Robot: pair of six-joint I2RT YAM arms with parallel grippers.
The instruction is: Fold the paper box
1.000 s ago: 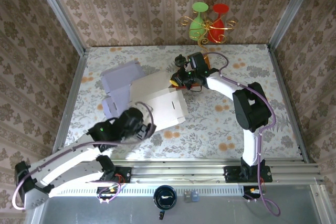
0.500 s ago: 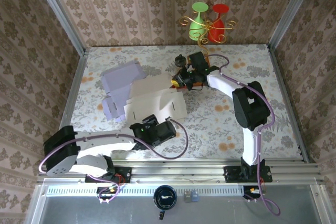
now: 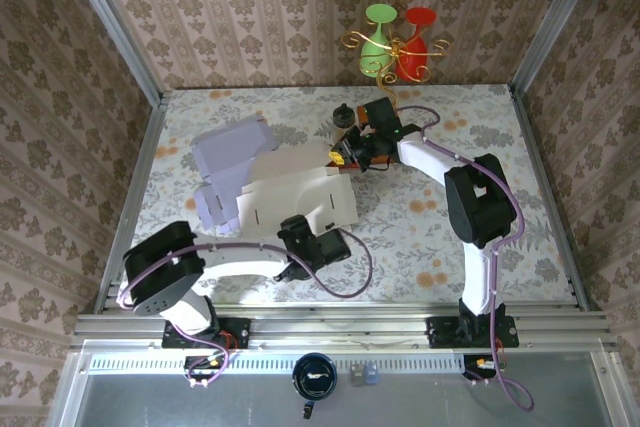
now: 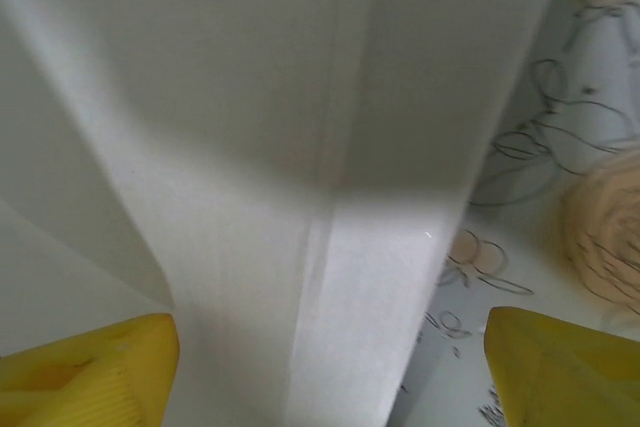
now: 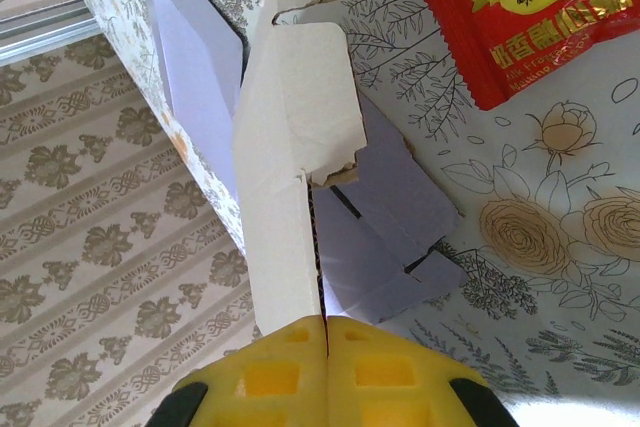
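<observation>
Cardboard first, from the left: the paper box (image 3: 300,197) lies partly folded on the tabletop (image 3: 420,237), left of centre, its lavender flaps (image 3: 228,147) splayed toward the far left and its white panel stretching rightward, so the long axis runs across me, side to side. My left jaws sit at the near long edge of that panel, toward its right half, and they stand wide. In the left wrist view a yellow fingertip (image 4: 90,367) shows at each lower corner, with the panel and its crease (image 4: 325,197) running straight away between them. The box is thus directly ahead of those jaws and very close, though I cannot tell whether they touch it. Further right and farther back, my right jaws are clamped on the box's far right corner; in the right wrist view their yellow fingertips (image 5: 290,377) meet on a thin flap (image 5: 295,117) of white card. A red snack packet (image 5: 510,17) lies beyond, apart from the box. I judge the left arm nearer the near edge, so the fold along that crease falls to it while the right pins the far corner
</observation>
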